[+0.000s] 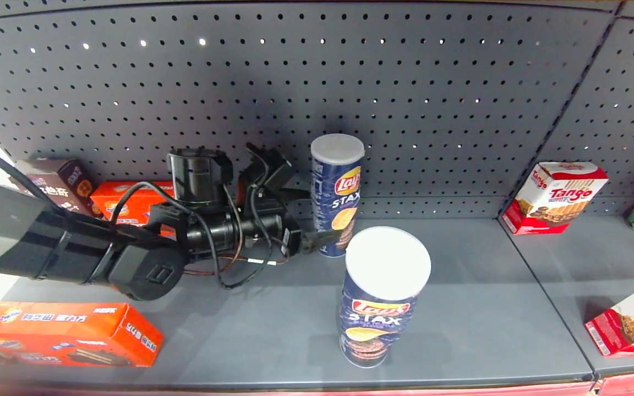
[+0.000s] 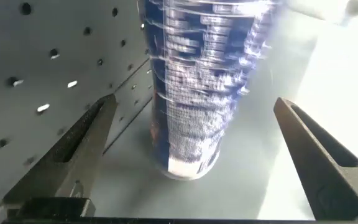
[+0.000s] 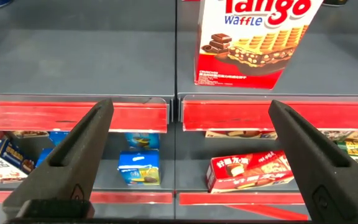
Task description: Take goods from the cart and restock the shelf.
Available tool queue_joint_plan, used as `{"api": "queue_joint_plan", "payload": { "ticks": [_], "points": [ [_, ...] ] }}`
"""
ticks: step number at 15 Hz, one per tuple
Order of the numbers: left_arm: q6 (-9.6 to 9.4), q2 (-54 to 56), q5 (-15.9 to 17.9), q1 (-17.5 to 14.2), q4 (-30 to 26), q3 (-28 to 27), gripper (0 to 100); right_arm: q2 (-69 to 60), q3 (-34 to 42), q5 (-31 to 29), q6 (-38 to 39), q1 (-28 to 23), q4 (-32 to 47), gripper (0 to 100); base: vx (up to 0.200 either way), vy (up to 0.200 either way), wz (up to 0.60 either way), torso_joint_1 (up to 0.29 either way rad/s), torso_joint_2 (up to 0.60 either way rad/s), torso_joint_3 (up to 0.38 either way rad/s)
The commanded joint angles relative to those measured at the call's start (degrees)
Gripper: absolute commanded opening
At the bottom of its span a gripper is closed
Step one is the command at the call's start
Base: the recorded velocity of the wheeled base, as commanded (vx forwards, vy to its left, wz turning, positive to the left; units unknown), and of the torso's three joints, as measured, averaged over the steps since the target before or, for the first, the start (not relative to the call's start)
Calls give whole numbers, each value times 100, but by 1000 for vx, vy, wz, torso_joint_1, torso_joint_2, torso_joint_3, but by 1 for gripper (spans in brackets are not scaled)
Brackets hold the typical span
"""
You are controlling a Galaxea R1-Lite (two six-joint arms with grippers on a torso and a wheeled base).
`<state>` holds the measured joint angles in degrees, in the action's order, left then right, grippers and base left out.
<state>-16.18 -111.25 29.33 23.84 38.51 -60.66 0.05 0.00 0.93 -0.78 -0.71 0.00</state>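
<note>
Shows a dark blue chip can (image 1: 337, 195) upright at the back of the grey shelf (image 1: 487, 308), close to the pegboard wall (image 1: 405, 82). Frames it between the widely spread fingers (image 2: 73, 155) of the left end effector (image 2: 192, 102), gaps on both sides, nothing gripped. Places a second can (image 1: 380, 297) of the same kind upright nearer the front edge. Sets orange boxes (image 1: 69, 333) and a brown box (image 1: 58, 184) to the left, red-and-white waffle boxes (image 1: 556, 195) in the next bay to the right. Catches the right end effector (image 3: 189, 109) equally wide open and empty before red-edged lower shelves (image 3: 142, 115) bearing another waffle box (image 3: 257, 40).
</note>
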Motion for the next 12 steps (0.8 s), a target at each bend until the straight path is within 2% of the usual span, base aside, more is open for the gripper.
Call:
{"api": "queue_joint_plan", "payload": {
  "ticks": [1, 4, 9, 12],
  "points": [
    [-237, 271, -138, -11, -160, 72, 100, 4, 0, 4, -1, 0, 0, 100, 0, 0, 0, 0, 0, 0],
    [-562, 227, -692, -3, -124, 2, 100, 13, 0, 4, -1, 0, 0, 100, 0, 0, 0, 0, 0, 0],
    [-632, 130, -1175, 6, -98, -86, 100, 4, 0, 4, -1, 0, 0, 100, 0, 0, 0, 0, 0, 0],
    [-659, 130, -1193, -3, -72, -34, 100, 4, 0, 4, -1, 0, 0, 100, 0, 0, 0, 0, 0, 0]
  ]
}}
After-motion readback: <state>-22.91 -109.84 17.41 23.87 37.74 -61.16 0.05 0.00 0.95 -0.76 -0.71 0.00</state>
